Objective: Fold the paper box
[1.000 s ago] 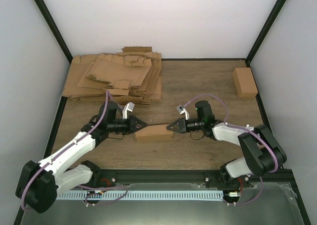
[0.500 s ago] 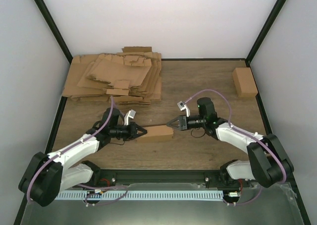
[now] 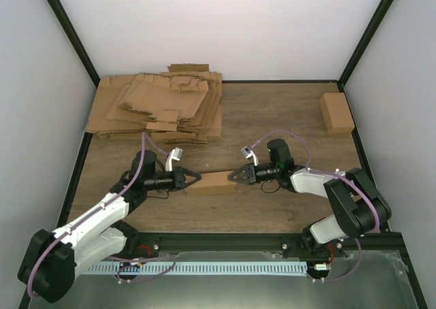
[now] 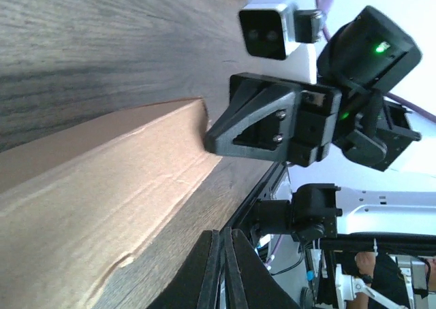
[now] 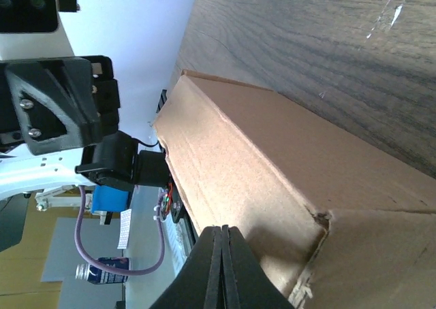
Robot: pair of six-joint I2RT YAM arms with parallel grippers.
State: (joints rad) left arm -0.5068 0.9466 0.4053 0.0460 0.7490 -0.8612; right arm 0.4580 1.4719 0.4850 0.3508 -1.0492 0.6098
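Down on the dark wood-grain table, the small rectangular carton of plain brown cardboard lies on its long side just toward 6 o'clock of the table's middle, its length running from 9 to 3 o'clock. It looks folded up into a closed block.

The left gripper comes in from 9 o'clock with its jaws pinched together, holding nothing, its point right at the carton's left end. From the left wrist view the closed fingers sit low beside the carton.

At the opposite end the right gripper arrives from 3 o'clock, jaws also pressed tight on nothing. Its black tip meets the carton's far corner. The right wrist view shows its closed fingers over the carton's long face near the corner, with the left gripper beyond the far end.

So the carton sits between the two closed tips, one at each short end.

Up at 11 o'clock rests the thick heap of flat brown cardboard sheets. At 2 o'clock, well apart, sits a second small brown cardboard carton.
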